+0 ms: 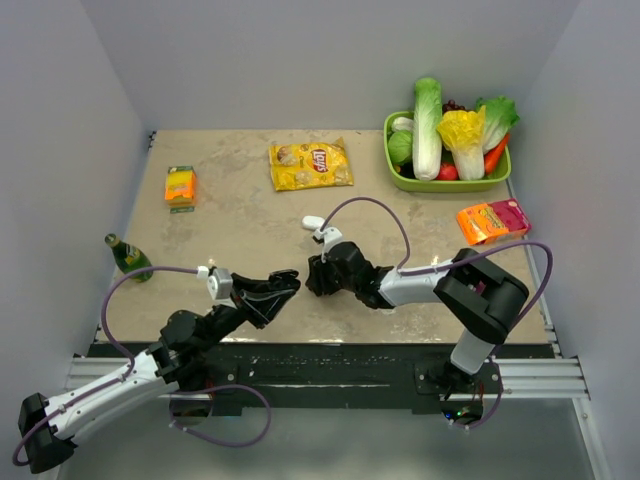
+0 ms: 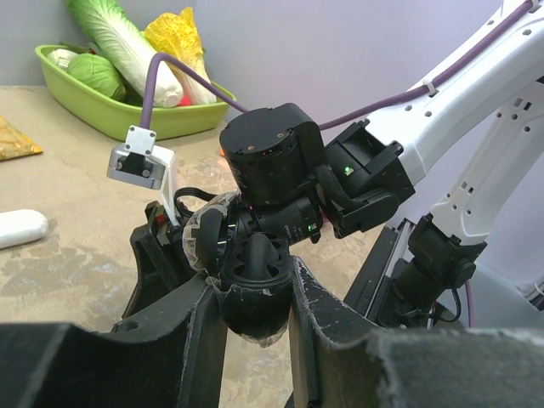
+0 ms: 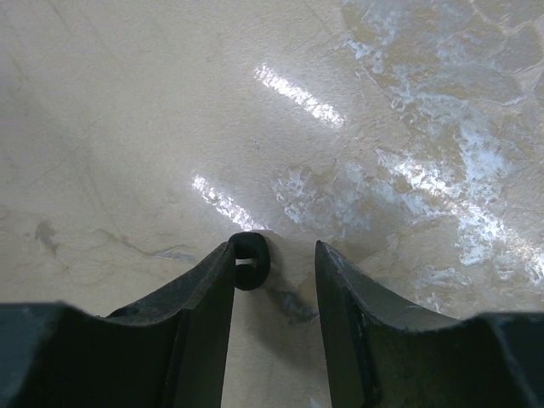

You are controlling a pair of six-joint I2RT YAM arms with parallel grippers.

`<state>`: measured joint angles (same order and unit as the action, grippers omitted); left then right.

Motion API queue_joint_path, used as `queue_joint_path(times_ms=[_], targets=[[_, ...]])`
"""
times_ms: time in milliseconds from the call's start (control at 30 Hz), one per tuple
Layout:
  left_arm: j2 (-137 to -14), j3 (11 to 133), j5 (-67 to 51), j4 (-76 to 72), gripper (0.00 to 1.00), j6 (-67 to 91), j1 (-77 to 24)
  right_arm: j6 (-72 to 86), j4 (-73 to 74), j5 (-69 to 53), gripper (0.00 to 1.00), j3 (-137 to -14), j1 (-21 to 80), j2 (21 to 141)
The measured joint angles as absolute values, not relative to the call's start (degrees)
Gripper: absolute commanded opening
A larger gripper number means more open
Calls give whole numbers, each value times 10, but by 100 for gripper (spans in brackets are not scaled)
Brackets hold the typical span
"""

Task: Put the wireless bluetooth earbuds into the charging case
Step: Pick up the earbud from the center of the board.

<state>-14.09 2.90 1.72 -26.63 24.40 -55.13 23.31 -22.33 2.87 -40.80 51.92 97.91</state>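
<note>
The white pill-shaped charging case (image 1: 313, 222) lies on the table just beyond both grippers; it also shows at the left edge of the left wrist view (image 2: 19, 228). My left gripper (image 1: 288, 284) (image 2: 253, 285) is shut on a dark earbud (image 2: 255, 306), held above the table and well above my right gripper (image 1: 312, 280). My right gripper (image 3: 275, 248) is open and low over the table. A second small dark earbud (image 3: 251, 259) lies between its fingers, against the left finger. No whitish earbuds are in view.
A green basket (image 1: 447, 183) of vegetables stands at the back right. An orange-pink packet (image 1: 492, 220) lies in front of it. A yellow chips bag (image 1: 311, 165), an orange box (image 1: 180, 186) and a green bottle (image 1: 128, 256) lie further left.
</note>
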Motion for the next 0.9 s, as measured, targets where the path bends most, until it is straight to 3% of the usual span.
queue_joint_path(times_ms=[400, 500, 533, 567, 900], targets=[[-141, 29, 17, -269, 0, 244, -551, 240, -228, 4, 21, -404, 521, 979], [-141, 29, 17, -269, 0, 244, -551, 240, -232, 4, 13, -402, 521, 979], [-141, 29, 17, -269, 0, 244, -551, 241, -235, 4, 2, -402, 521, 979], [-141, 29, 17, -269, 0, 244, -551, 242, -237, 4, 0, -401, 521, 978], [-142, 29, 17, -272, 0, 244, -551, 250, -208, 11, 0, -364, 521, 905]])
